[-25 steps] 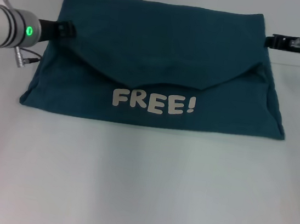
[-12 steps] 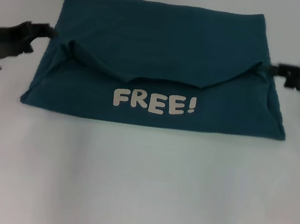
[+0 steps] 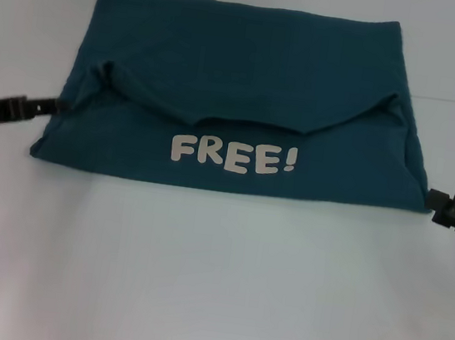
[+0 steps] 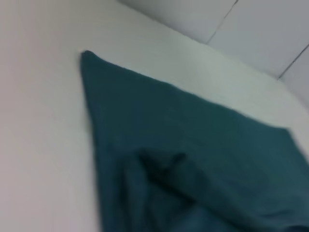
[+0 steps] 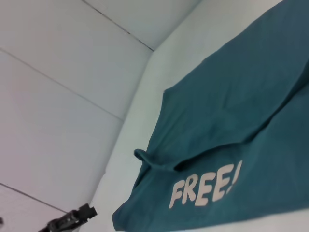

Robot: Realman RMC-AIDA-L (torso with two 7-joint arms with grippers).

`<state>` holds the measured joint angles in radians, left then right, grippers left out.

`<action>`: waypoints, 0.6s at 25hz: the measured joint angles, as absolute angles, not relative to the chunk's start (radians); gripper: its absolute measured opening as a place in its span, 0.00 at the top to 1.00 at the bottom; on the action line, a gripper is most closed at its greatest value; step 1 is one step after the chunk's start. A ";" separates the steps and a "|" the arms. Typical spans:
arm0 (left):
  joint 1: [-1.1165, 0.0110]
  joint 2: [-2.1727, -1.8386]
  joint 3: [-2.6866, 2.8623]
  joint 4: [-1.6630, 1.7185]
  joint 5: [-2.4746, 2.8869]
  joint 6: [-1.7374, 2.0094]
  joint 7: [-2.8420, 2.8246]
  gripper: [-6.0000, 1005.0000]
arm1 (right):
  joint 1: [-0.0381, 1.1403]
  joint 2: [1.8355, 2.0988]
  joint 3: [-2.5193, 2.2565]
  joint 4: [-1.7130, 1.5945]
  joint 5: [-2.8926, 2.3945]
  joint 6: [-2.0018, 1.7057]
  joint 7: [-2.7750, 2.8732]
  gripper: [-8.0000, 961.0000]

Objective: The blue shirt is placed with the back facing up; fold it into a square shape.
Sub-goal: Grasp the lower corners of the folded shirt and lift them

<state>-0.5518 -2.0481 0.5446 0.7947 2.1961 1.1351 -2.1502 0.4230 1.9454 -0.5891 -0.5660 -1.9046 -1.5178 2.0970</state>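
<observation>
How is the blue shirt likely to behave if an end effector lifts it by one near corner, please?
The blue shirt would probably sag and drape instead of holding its shape, since its folded flap already lies in soft, wavy creases. The layers look loose, so the fold might slip open. It seems light cloth, unlikely to roll or break.

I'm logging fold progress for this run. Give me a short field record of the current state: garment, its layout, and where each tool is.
garment: blue shirt, partly folded on the white table
visible print: white "FREE!" lettering near the front edge
fold: upper flap overlaps the middle, edge curving above the lettering
left tool: at the shirt's left edge, raised above the table
right tool: at the shirt's front right corner
shape: wide rectangle, not yet square
</observation>
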 joint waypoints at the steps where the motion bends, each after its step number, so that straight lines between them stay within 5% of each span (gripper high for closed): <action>1: -0.545 -2.060 0.551 0.789 2.199 1.093 -2.109 0.23 | 0.420 1.946 -0.583 -0.554 -1.905 -1.521 2.086 0.22; 7: -0.548 -2.092 0.593 0.729 2.203 0.952 -2.066 0.23 | 0.425 1.946 -0.577 -0.531 -1.907 -1.518 2.074 0.22; 15: -0.581 -2.085 0.611 0.650 2.210 0.862 -2.057 0.24 | 0.437 1.945 -0.576 -0.531 -1.907 -1.514 2.073 0.22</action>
